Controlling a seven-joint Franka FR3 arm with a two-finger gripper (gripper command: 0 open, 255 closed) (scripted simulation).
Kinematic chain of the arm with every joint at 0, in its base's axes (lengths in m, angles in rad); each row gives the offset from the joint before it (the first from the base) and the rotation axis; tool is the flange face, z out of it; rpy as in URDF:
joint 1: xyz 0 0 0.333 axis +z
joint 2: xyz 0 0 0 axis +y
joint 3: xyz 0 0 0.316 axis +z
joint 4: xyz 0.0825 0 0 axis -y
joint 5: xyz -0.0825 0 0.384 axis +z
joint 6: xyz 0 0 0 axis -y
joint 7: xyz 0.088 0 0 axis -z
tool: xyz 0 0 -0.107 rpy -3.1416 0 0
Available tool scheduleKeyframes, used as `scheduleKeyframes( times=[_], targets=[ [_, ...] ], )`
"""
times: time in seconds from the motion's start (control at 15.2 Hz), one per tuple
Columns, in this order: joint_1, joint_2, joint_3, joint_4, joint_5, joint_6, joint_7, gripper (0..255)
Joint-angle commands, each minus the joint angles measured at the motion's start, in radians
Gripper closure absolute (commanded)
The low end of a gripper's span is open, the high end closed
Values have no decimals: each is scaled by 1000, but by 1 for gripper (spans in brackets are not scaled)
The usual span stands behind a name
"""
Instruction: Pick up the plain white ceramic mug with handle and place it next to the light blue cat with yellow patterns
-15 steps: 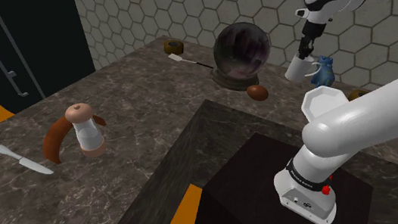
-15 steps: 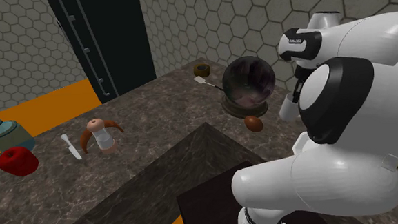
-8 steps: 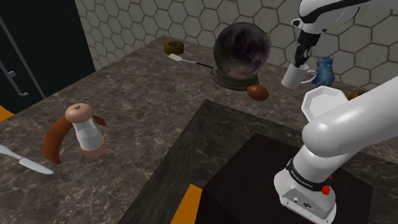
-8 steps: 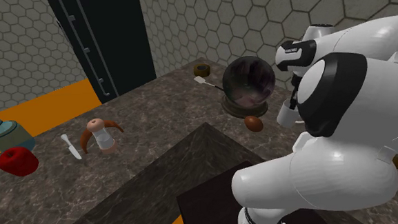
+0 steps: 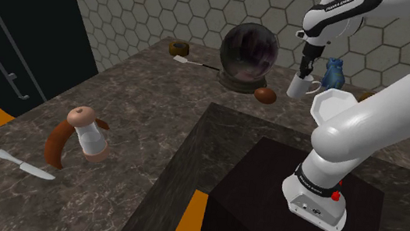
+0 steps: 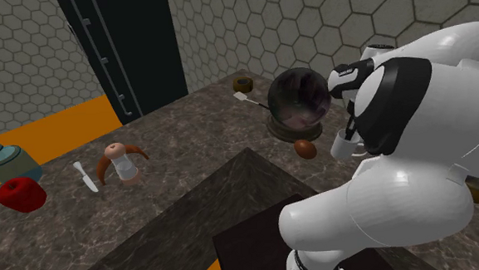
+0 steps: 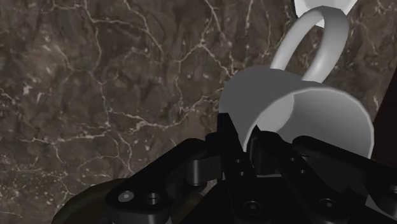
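Closest to me is the dark stand, with the white arm sweeping up and over the far stretch of the marbled bench. Out on the nearer part of the bench, well apart from the work, sit a small clear-and-pink shaker, a curved brown sausage-like thing and a pale knife. Further along, the end effector points straight down and is closed on the white mug, which hangs upright below it, mouth up, low over the bench. I cannot tell whether its base touches the surface. The wrist view makes the grip plain. The black fingers pinch the mug's wall at the rim, apparently one outside and one inside, and the handle loops away on the far side. The shoulder view adds the layout. A white eight-sided dish lies just beside the mug toward the shoulder view's right, and a brown egg-shaped thing and a dark glass globe sit to its left. The light blue cat stands just beyond the mug, up and to the shoulder view's right, near but apart from it. I would say the setting-down turns on that short gap, with the mug going straight down beside the cat and clear of the dish.
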Motion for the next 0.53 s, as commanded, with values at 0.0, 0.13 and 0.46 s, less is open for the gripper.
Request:
scheduleKeyframes(
  times=[0.0, 0.13, 0.46],
  targets=[
    [0, 13, -7, -15, 1, 29, -3, 255],
    [2, 29, -14, -31, 3, 60, -6, 255],
    [7, 74, -30, -64, 13, 135, -15, 255]
  ],
)
